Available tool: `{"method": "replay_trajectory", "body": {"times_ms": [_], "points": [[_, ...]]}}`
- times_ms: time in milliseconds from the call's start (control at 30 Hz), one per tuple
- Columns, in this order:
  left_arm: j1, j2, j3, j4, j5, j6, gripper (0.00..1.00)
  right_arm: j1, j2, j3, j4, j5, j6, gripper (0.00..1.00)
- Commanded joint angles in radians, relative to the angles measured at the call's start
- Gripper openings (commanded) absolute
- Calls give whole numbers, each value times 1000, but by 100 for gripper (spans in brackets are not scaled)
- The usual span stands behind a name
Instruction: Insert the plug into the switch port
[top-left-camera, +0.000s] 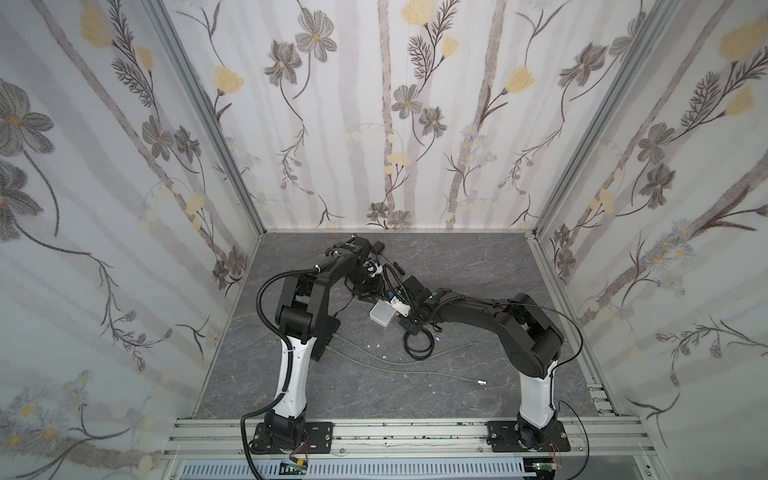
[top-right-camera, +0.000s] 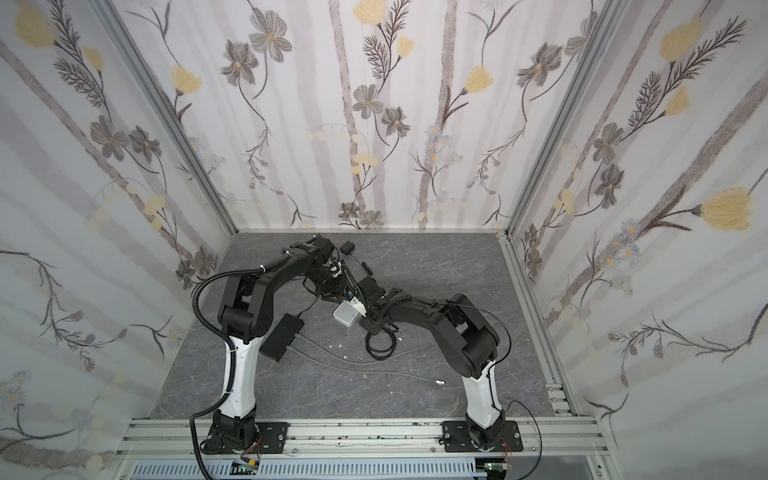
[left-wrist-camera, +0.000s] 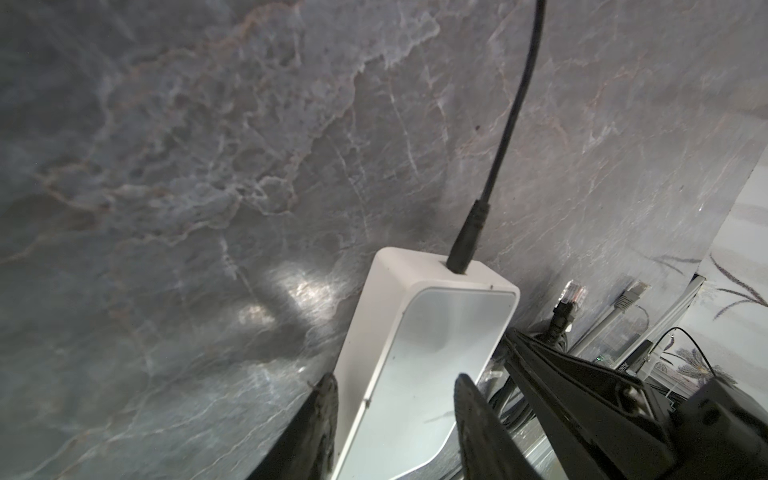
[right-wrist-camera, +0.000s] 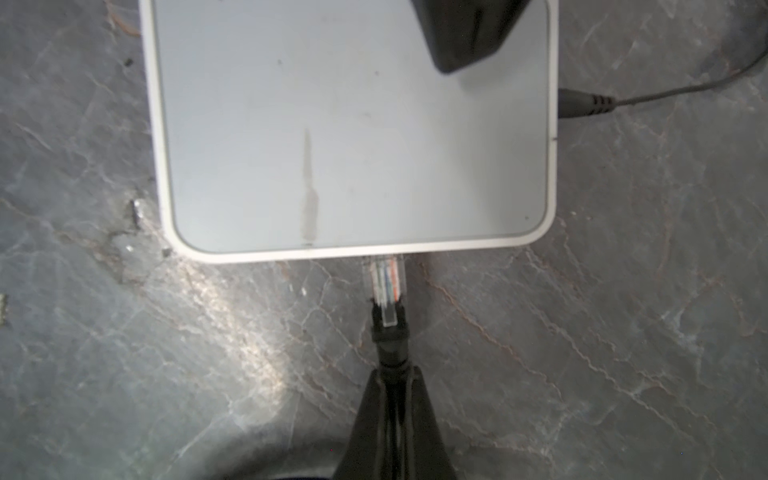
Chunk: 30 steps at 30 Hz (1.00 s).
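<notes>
The white switch (top-left-camera: 381, 316) (top-right-camera: 346, 316) lies flat on the grey marble table, between the two arms. My left gripper (left-wrist-camera: 397, 386) straddles the switch (left-wrist-camera: 432, 332) and is part open, one finger by its side wall and the other over its top face. My right gripper (right-wrist-camera: 395, 374) is shut on the black boot behind the clear plug (right-wrist-camera: 384, 282). The plug points straight at the switch (right-wrist-camera: 353, 124), its tip at the near rim. The port itself is hidden under that rim.
A black power lead (left-wrist-camera: 467, 241) (right-wrist-camera: 582, 104) is plugged into one end of the switch. A black box (top-right-camera: 282, 336) lies by the left arm. A black cable coil (top-left-camera: 417, 345) and a grey cable (top-left-camera: 415, 360) ending in a plug (top-left-camera: 481, 382) lie nearer the front.
</notes>
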Motion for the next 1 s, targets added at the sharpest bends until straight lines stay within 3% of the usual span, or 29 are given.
{"method": "replay_trajectory", "body": {"times_ms": [0, 167, 300, 500, 967], "points": [[-3, 8, 10, -25, -7, 10, 47, 5, 13, 14, -5, -27, 10, 0], [-8, 12, 10, -27, -5, 9, 47, 8, 18, 31, 0, -35, 35, 0], [-11, 19, 5, -23, 25, 3, 39, 0, 24, 62, 3, -55, 74, 0], [-20, 23, -6, -5, 45, -10, 40, 1, 53, 105, -30, -44, 92, 0], [-25, 8, -2, -11, -31, -34, 40, 2, 76, 110, -107, 11, 98, 0]]}}
